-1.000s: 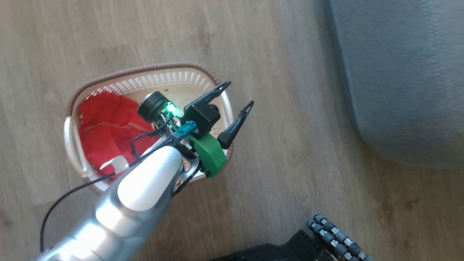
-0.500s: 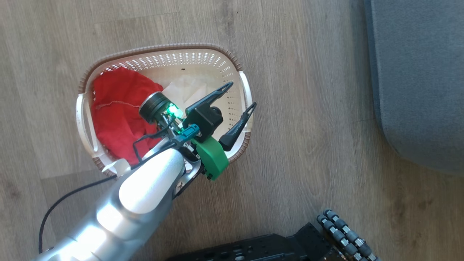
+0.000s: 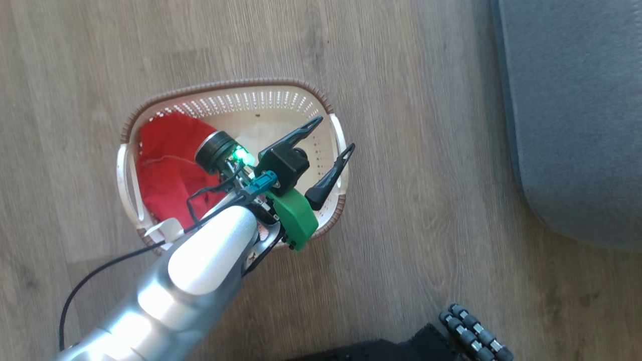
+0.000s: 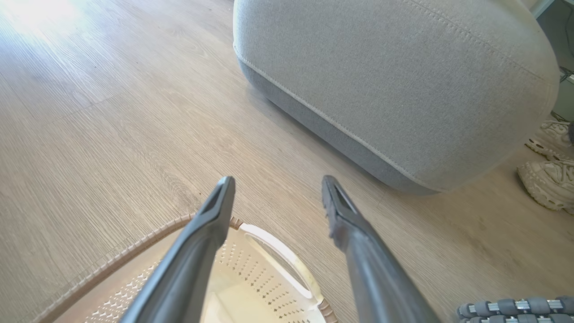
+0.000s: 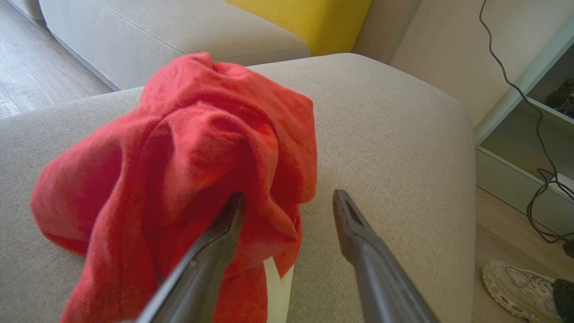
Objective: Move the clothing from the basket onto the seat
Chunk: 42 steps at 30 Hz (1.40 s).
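Your right gripper point(image 5: 288, 195) is standing with its fingers wide apart, gripping nothing; one finger is brushing the crumpled red clothing point(image 5: 188, 148) lying on the woven grey seat point(image 5: 394, 134). Your left gripper point(image 3: 335, 133) is hanging spread above the perforated basket point(image 3: 225, 86), with a soft red garment point(image 3: 165, 170) sitting at its nine o'clock.

Home living room, wood-look plank floor point(image 3: 426, 100), grey upholstered seat point(image 3: 577, 100) at two o'clock in the head view, laundry basket point(image 3: 281, 86) of red clothing point(image 3: 165, 170) at nine o'clock, yellow cushion point(image 5: 305, 18), pale sneakers point(image 4: 545, 179) on the floor.
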Available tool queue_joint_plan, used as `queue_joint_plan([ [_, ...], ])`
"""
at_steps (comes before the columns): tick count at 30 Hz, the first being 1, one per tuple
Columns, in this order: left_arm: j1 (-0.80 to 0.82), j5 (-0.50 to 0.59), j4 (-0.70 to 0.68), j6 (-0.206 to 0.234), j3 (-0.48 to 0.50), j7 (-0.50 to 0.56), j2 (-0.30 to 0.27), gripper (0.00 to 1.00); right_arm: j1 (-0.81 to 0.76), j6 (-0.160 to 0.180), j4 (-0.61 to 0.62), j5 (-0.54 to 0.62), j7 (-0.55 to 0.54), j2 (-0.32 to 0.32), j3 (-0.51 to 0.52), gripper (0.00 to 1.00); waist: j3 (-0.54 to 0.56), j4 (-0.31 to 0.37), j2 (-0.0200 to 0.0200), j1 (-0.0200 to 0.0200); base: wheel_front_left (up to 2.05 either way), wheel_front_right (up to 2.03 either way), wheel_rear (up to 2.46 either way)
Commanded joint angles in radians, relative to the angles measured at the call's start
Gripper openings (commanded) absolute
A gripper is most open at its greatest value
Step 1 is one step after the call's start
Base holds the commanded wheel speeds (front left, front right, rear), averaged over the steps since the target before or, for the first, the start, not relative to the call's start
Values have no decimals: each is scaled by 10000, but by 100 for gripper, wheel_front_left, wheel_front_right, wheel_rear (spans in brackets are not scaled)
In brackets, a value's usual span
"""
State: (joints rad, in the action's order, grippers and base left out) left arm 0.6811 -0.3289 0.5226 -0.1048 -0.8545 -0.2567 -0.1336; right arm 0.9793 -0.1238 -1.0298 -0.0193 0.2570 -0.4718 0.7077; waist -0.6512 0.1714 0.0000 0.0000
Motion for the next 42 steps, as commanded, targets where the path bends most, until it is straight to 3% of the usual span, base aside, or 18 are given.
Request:
queue_joint_plan([
  [1, -89, -63, -225, 18, 290, -45, 21, 100, -340, -69, 349, -105, 48, -221, -144, 100, 182, 4, 0, 0, 0, 0, 0],
  [11, -698, -210, -272, 30, 990, -49, 236, 100, -2539, -69, 1692, -1948, 48, 132, -2272, 100, 1578, -122, 0, 0, 0, 0, 0],
  [21, -1609, -228, -231, -5, 1985, -50, 481, 100, -4295, -69, 3263, -3511, 48, 660, -4370, 100, 3084, -673, 0, 0, 0, 0, 0],
  [33, -2936, -54, -276, 108, 3752, -51, 558, 100, -5634, -69, 5469, -3706, 48, 1732, -6241, 100, 4382, -1530, 0, 0, 0, 0, 0],
  [42, -3983, 345, -750, 473, 5721, -51, 577, 100, -6594, -69, 6662, -3675, 48, 2115, -7401, 100, 5246, -1923, 0, 0, 0, 0, 0],
])
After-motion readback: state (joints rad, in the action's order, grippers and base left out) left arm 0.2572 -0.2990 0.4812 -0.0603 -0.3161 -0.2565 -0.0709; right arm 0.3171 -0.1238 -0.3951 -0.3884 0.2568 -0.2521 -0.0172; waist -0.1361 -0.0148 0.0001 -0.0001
